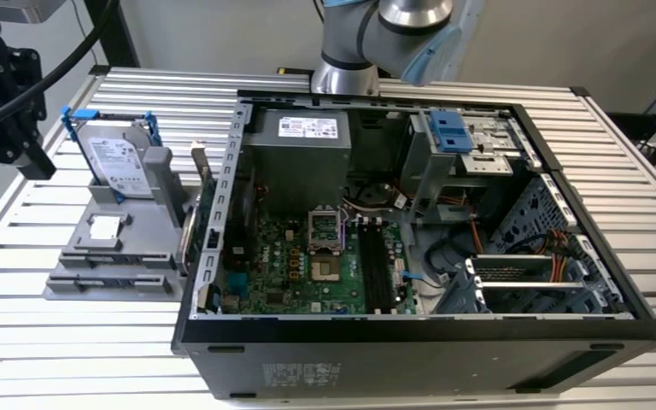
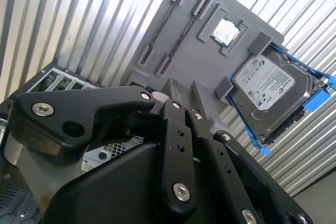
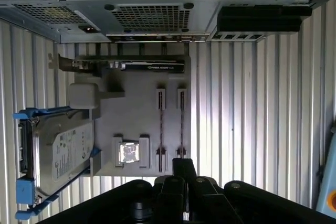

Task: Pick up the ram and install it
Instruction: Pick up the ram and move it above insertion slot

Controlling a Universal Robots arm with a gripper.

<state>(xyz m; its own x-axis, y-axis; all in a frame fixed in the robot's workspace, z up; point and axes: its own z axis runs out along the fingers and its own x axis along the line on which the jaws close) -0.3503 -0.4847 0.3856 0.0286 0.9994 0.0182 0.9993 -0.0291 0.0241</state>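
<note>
My gripper (image 3: 184, 167) (image 2: 181, 88) hovers beside and above the grey holder tray (image 3: 142, 114) (image 2: 210, 56) (image 1: 66, 282), its black fingers together with nothing visible between them. Two narrow grooves (image 3: 161, 124) (image 2: 165, 22) run along the tray, each with a thin dark line inside. Whether either line is the ram seen edge-on I cannot tell. In the exterior view the arm's black tool head (image 1: 9, 111) hangs high at the exterior view's left. The long black motherboard slots (image 1: 376, 265) lie inside the open computer case (image 1: 419, 329).
On the tray stand a silver hard drive in a blue frame (image 1: 117, 158) (image 3: 58, 156) (image 2: 268, 87), a square processor chip (image 1: 105, 227) (image 3: 129, 152) (image 2: 226, 31) and an expansion card (image 3: 131, 65) (image 1: 199, 184) by the case wall. A ribbed metal table (image 1: 66, 359) carries everything.
</note>
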